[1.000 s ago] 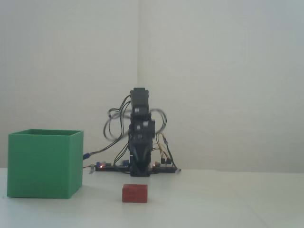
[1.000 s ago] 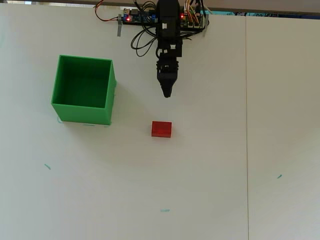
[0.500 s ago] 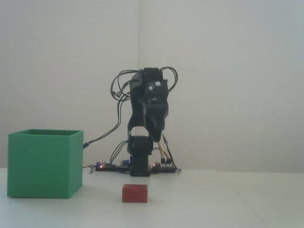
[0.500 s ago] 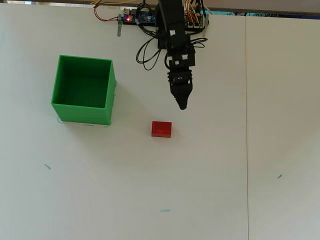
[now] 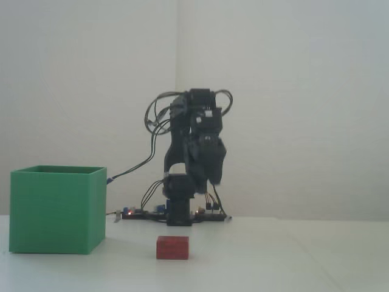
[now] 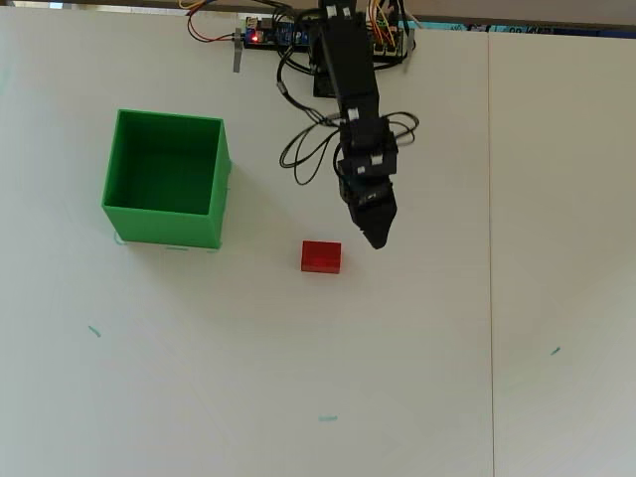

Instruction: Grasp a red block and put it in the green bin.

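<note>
Your white table (image 6: 417, 378) carries the green bin (image 6: 164, 179), the red block (image 6: 321, 256) and the arm's base (image 5: 179, 216).

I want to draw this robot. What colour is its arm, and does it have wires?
The arm is all black and blocky, ending in a pointed black gripper. Thin dark cables loop off its side, and coloured wires bunch at the base.

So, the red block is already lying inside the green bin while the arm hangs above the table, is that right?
Not quite: the red block lies on the table outside the green bin, apart from it, as the overhead view shows. The bin holds nothing. The arm does hang above the table.
</note>
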Robot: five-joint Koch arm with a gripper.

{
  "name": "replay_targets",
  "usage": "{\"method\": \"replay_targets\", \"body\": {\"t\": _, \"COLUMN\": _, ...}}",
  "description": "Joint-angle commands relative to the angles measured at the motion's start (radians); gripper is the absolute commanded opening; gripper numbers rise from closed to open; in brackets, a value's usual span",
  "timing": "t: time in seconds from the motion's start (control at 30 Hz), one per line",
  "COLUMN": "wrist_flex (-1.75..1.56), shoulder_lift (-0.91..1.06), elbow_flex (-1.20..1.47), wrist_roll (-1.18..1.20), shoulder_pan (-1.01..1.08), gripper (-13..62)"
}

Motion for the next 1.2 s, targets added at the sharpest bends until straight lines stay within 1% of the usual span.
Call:
{"method": "replay_targets", "body": {"t": 0.0, "wrist_flex": 0.091, "shoulder_lift": -0.026, "elbow_flex": -0.071, "wrist_roll": 0.094, "shoulder_pan": 0.011, "gripper": 35.2}}
{"method": "replay_targets", "body": {"t": 0.1, "wrist_flex": 0.161, "shoulder_lift": -0.06, "elbow_flex": -0.078, "wrist_roll": 0.176, "shoulder_pan": 0.014, "gripper": 35.2}}
{"method": "replay_targets", "body": {"t": 0.23, "wrist_flex": 0.164, "shoulder_lift": -0.074, "elbow_flex": -0.103, "wrist_roll": 0.276, "shoulder_pan": 0.049, "gripper": 34.5}}
{"method": "replay_targets", "body": {"t": 0.3, "wrist_flex": 0.161, "shoulder_lift": -0.074, "elbow_flex": -0.104, "wrist_roll": 0.279, "shoulder_pan": 0.086, "gripper": 33.0}}
{"method": "replay_targets", "body": {"t": 0.47, "wrist_flex": 0.158, "shoulder_lift": -0.069, "elbow_flex": -0.106, "wrist_roll": 0.299, "shoulder_pan": 0.118, "gripper": 33.0}}
{"method": "replay_targets", "body": {"t": 0.8, "wrist_flex": 0.156, "shoulder_lift": -0.074, "elbow_flex": -0.107, "wrist_roll": 0.311, "shoulder_pan": 0.126, "gripper": 35.6}}
{"method": "replay_targets", "body": {"t": 0.97, "wrist_flex": 0.143, "shoulder_lift": -0.156, "elbow_flex": -0.17, "wrist_roll": 0.31, "shoulder_pan": 0.164, "gripper": 35.3}}
{"method": "replay_targets", "body": {"t": 1.17, "wrist_flex": 0.143, "shoulder_lift": -0.233, "elbow_flex": -0.215, "wrist_roll": 0.31, "shoulder_pan": 0.155, "gripper": 35.0}}
